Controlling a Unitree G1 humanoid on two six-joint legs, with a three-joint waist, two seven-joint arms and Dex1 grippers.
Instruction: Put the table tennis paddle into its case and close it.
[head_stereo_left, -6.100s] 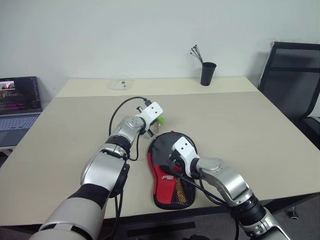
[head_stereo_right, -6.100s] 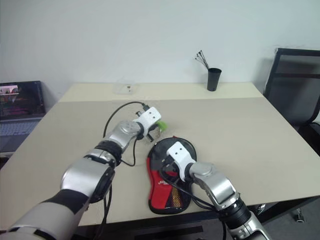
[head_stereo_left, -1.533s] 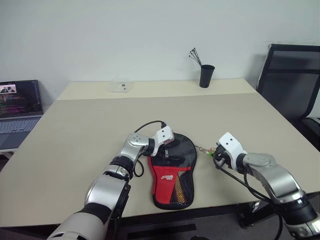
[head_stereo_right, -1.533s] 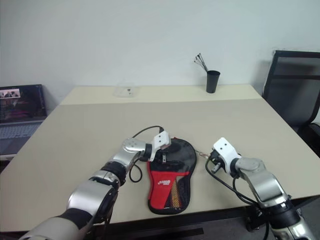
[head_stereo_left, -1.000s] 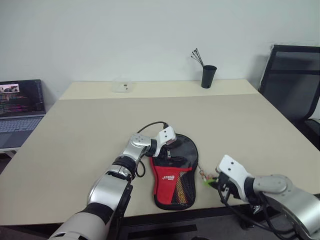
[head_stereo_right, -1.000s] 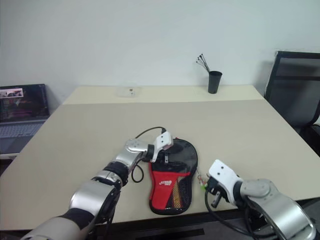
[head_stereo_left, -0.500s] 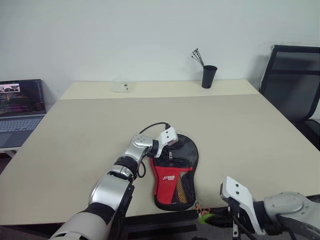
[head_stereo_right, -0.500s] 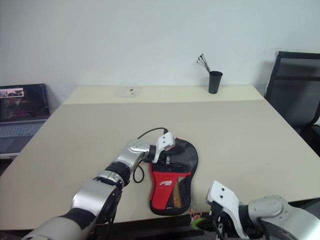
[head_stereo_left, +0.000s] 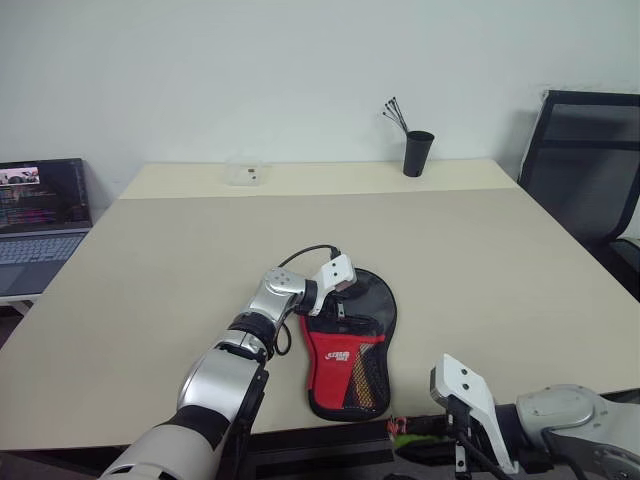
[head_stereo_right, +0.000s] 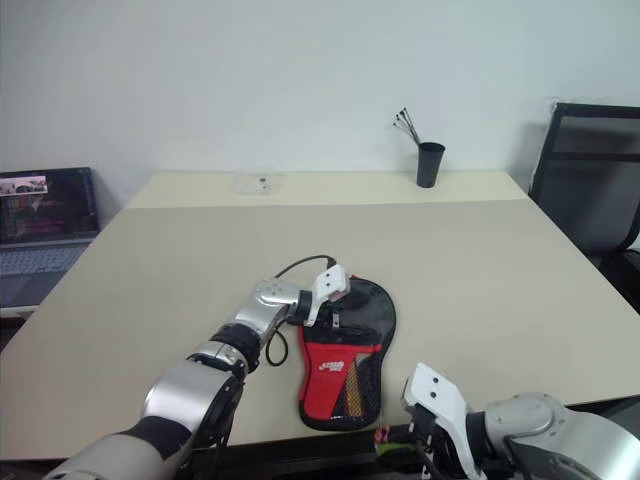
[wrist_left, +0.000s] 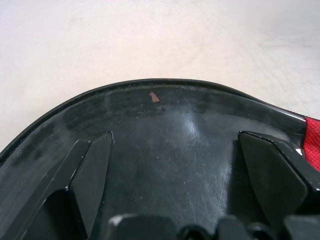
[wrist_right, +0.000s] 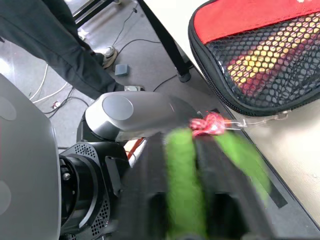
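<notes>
The case (head_stereo_left: 348, 345), black at the round end and red with a mesh pocket toward me, lies flat near the table's front edge. My left gripper (head_stereo_left: 340, 285) rests on its black round end, fingers (wrist_left: 92, 167) spread wide and open over the fabric. My right gripper (head_stereo_left: 425, 447) hangs just past the front table edge, beside the case's narrow end (wrist_right: 260, 45). A blurred green tag (wrist_right: 182, 175) lies across it, and a red knot (wrist_right: 207, 124) on a thin cord runs to the case. The paddle is hidden.
A black pen cup (head_stereo_left: 415, 152) and a small clear box (head_stereo_left: 245, 174) stand at the far side of the table (head_stereo_left: 480, 260). An open laptop (head_stereo_left: 40, 210) is off to the left, a black chair (head_stereo_left: 585, 170) to the right. Cables lie on the floor.
My right arm has moved out past the table's front edge, taking the green tag with it. The left gripper has moved onto the case and opened.
</notes>
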